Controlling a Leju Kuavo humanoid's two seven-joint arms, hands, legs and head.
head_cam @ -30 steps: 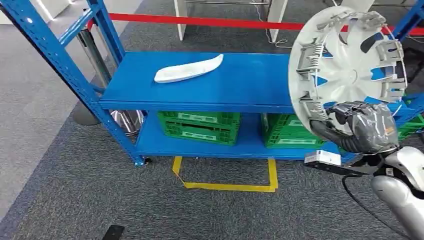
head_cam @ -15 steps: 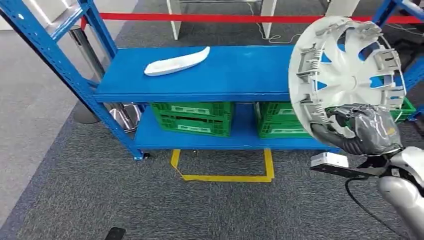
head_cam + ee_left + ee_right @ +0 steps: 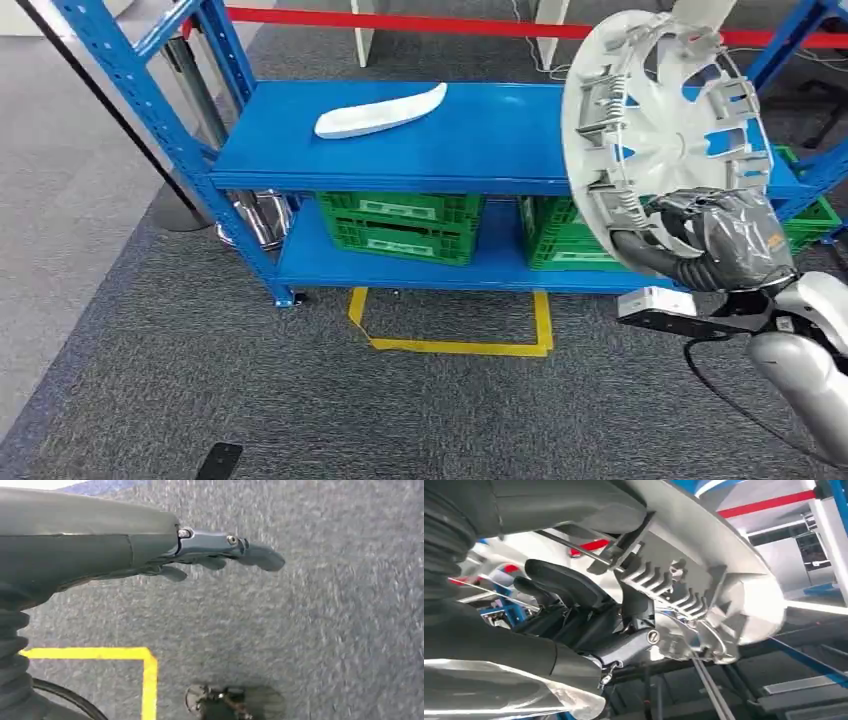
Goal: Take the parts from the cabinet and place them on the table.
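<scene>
Firmly gripped at its lower rim by the right hand (image 3: 725, 250): round silver-grey plastic wheel cover (image 3: 665, 130), held upright, ribbed inner face toward the camera, fingers (image 3: 559, 582) curled behind the clips. Beyond the hand, well apart to its left: long white curved plastic part (image 3: 380, 111) lying on the top shelf of the blue metal cabinet (image 3: 480, 150). Under that shelf, green slotted plastic crates (image 3: 405, 225). Hanging over grey carpet beside yellow floor tape (image 3: 145, 665): left hand (image 3: 200, 555), holding nothing, fingers stretched out.
</scene>
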